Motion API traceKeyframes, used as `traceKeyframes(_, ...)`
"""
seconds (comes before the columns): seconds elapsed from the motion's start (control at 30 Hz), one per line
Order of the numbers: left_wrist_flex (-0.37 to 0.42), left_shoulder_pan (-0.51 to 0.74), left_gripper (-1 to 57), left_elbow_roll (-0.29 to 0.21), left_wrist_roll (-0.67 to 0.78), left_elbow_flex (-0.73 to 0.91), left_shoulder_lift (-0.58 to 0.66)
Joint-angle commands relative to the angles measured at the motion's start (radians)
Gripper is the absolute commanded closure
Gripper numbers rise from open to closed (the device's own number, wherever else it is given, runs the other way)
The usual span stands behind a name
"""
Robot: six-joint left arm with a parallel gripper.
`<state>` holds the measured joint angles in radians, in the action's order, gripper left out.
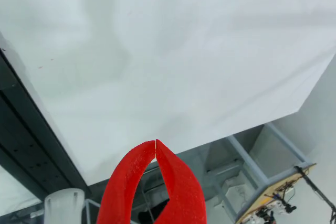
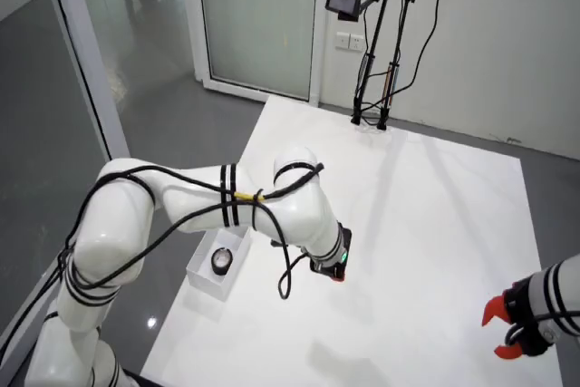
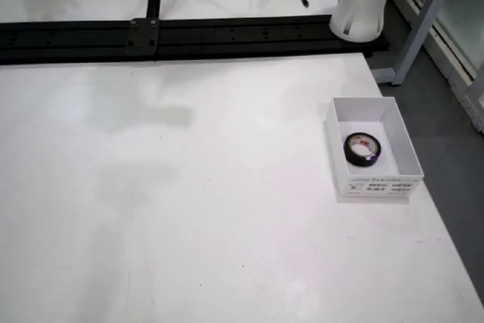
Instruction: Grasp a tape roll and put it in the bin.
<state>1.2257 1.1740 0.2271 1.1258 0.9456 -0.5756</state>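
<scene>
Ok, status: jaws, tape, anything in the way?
Gripper shut, empty, jaws tip to tip. Tape flat in the bin. Nothing in the way.

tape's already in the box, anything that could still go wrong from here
The white bin sits near the table edge, so a bump from the arm's elbow passing above might push it off. The black tape roll lies loose inside. The red gripper is shut and holds nothing.

Glossy white rounded arm (image 2: 181, 201), black cables banded along it with black straps, yellow tie mid-link, red curved gripper (image 1: 156, 141) fingers (image 1: 126, 187), tips meeting at twelve o'clock
</scene>
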Motion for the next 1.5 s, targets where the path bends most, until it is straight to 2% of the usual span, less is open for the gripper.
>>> traceKeyframes(0.03, 0.000, -0.114, 56.4, 0.001, 0.000, 0.001, 0.002)
traceKeyframes(0.37, 0.000, -0.152, 56.4, 0.005, 0.000, 0.001, 0.005)
traceKeyframes(1.13, 0.000, 0.027, 56.4, 0.000, 0.000, 0.010, 0.005)
traceKeyframes(1.5, 0.000, -0.011, 56.4, 0.000, 0.000, 0.012, 0.007)
